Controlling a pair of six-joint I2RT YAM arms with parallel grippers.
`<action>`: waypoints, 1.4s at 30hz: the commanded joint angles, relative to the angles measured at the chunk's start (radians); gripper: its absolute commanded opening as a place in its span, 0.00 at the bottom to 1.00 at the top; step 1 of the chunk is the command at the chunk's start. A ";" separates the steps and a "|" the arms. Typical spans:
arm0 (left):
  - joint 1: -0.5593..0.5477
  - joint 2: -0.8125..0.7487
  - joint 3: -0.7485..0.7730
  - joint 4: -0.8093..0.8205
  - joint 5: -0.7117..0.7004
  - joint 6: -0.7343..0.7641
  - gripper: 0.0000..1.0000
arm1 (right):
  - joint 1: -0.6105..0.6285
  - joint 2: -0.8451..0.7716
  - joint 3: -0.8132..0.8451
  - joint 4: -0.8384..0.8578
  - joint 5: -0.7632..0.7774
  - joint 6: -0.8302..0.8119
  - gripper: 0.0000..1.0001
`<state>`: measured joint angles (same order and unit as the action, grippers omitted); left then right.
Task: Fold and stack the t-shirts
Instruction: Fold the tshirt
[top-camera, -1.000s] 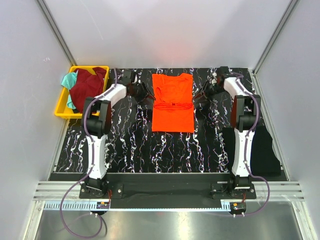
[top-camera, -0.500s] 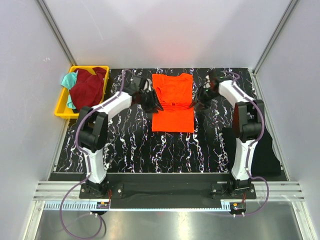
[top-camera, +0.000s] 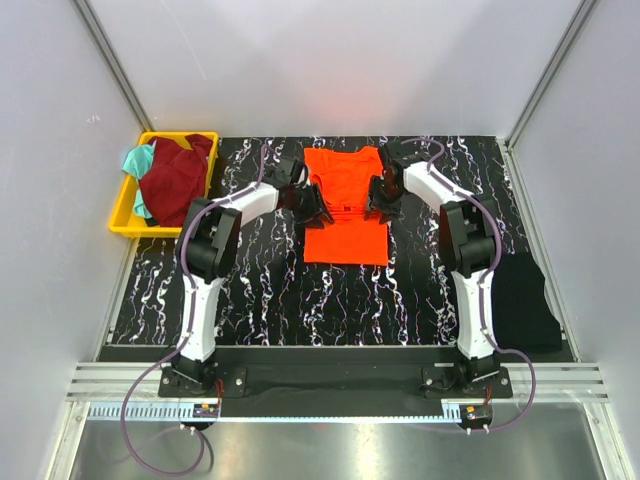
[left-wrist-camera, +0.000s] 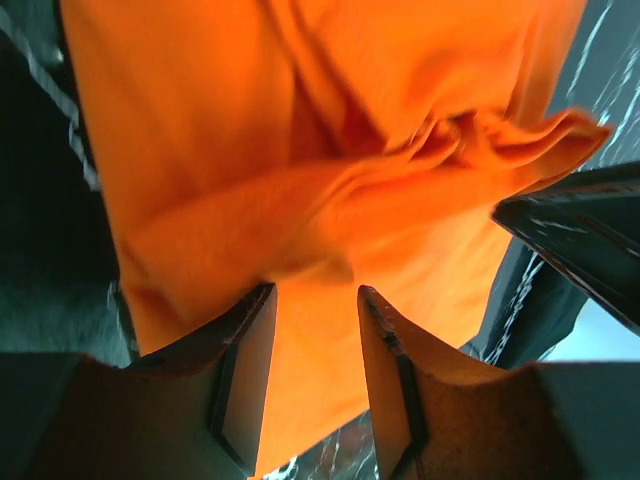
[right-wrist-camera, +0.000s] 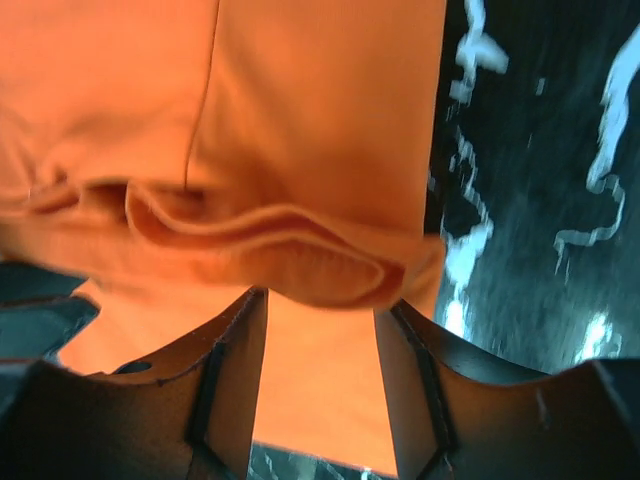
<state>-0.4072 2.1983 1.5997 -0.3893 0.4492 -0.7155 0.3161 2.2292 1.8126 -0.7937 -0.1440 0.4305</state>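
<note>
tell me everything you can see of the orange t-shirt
The orange t-shirt is bright, soft-looking cloth. It lies spread in the far middle of the black marbled table, and its outline is a long rectangle with no sleeves sticking out. A bunched ridge crosses its middle from edge to edge. The left gripper and the right gripper stand at the two ends of that ridge, jaws apart with the fold just ahead of them, pinching nothing that shows.

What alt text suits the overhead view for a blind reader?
An orange t-shirt lies on a marbled table, the left tool and right tool at its creased middle. A yellow bin at left holds a maroon t-shirt and a teal t-shirt.
</note>
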 joint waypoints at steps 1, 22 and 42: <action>0.014 0.026 0.083 0.052 0.036 -0.015 0.43 | -0.002 0.040 0.099 -0.007 0.067 -0.024 0.54; 0.120 -0.004 0.208 0.076 0.060 -0.018 0.46 | -0.020 0.152 0.525 -0.208 0.147 -0.088 0.60; 0.039 -0.281 -0.225 0.141 -0.003 0.027 0.51 | 0.152 0.093 0.235 -0.090 0.230 -0.075 0.73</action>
<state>-0.3527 1.9404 1.3678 -0.3077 0.4530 -0.7109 0.4801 2.2871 2.0006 -0.9325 0.0036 0.3630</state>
